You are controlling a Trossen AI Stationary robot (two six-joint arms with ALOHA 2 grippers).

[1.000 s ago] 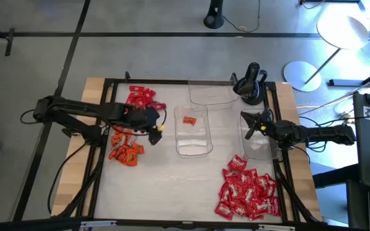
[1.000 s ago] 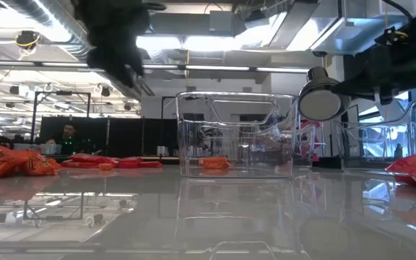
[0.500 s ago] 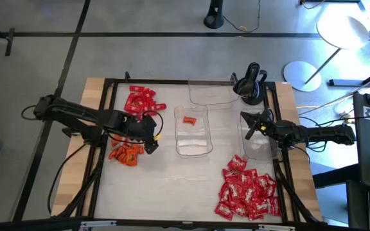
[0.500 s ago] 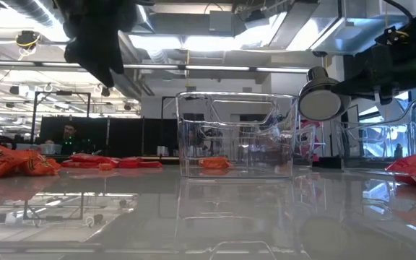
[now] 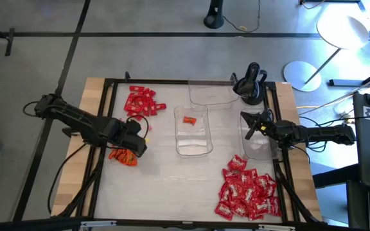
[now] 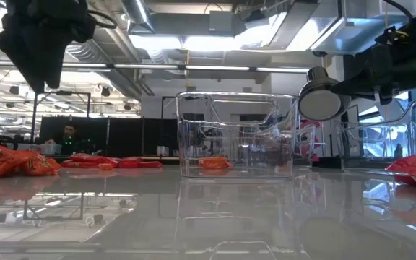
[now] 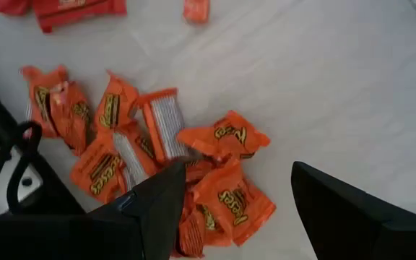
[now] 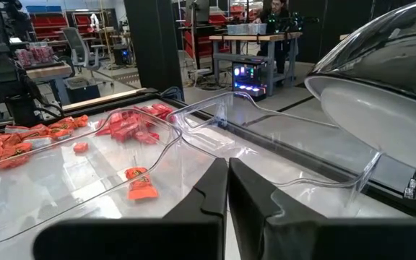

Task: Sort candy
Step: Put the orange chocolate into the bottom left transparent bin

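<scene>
Near the tabletop's left edge, my left gripper (image 7: 230,191) hangs spread over orange candy (image 7: 222,137), wrappers pointing every way; the right wrist view shows my right gripper (image 5: 248,126) pressed together.

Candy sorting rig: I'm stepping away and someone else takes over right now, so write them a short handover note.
Left gripper: open, empty, hovering over the orange candy pile at the table's left.
Right gripper: shut, empty, waiting over the right tray.
Candy: plain red pile at back left; red candy with white marks heaped at front right.
Done: one orange candy lies in the middle tray.
Left: nearly everything. All three piles are on the table; the back tray shows no candy.
</scene>
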